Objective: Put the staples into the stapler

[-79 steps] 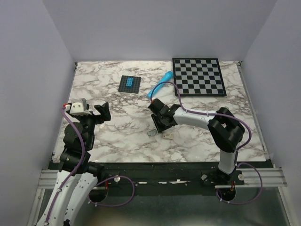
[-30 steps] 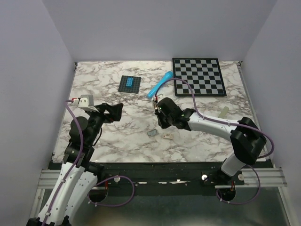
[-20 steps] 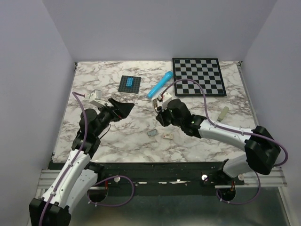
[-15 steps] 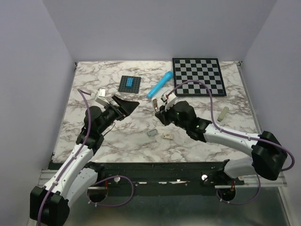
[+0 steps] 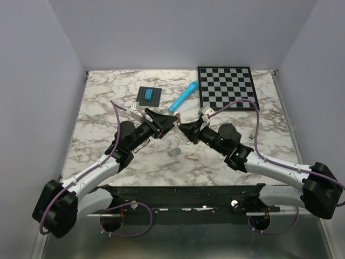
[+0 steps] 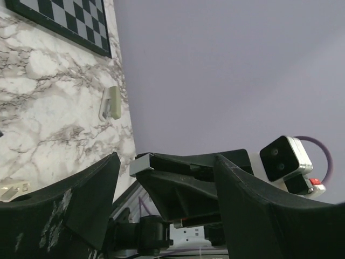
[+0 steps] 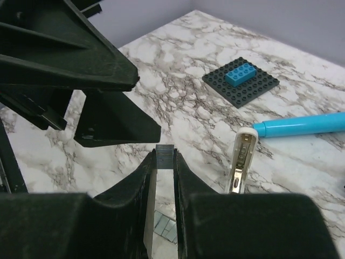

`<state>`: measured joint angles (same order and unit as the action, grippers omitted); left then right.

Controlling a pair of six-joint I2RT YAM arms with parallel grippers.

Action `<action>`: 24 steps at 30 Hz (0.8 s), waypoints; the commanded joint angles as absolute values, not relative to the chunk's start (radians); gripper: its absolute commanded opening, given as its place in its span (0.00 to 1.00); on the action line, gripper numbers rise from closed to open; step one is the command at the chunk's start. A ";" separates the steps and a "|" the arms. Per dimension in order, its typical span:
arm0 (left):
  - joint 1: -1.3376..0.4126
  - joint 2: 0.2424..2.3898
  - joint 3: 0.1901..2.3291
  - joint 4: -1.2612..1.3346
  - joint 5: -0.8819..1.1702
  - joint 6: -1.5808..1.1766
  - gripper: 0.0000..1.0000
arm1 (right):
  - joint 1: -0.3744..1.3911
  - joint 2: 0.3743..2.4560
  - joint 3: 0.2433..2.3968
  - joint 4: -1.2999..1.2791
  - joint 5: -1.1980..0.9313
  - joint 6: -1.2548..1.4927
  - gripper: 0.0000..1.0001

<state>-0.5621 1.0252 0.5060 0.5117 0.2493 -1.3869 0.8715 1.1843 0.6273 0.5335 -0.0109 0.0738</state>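
With my right gripper (image 5: pixel 182 129) clenched on the tiny silvery-grey staples block and the cream-white, metal-railed bar stapler (image 7: pixel 241 161) lying on the table, I'd close my gaping left gripper (image 5: pixel 168 125) squarely on the staples block.

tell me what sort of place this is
Probably a robot manipulation test cell: plain walls box in a marble-patterned table, a left arm and right arm are mounted at its near edge, and unrelated props like a chessboard lie about.

No readable text, no labels, brands, numbers or signs legible on anything, in any view
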 commanded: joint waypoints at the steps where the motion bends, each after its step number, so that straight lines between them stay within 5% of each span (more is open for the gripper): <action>1: -0.589 1.086 0.492 0.710 0.216 -1.546 0.78 | 0.877 1.147 0.601 0.635 -0.035 0.063 0.24; 24: -0.664 1.209 0.477 0.907 0.222 -1.681 0.65 | 0.877 1.126 0.574 0.681 -0.040 0.067 0.24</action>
<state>-0.6533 1.1984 0.4816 0.8024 0.2279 -1.6474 0.8715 1.1301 0.5892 0.6338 -0.0292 0.0742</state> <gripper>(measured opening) 0.659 0.241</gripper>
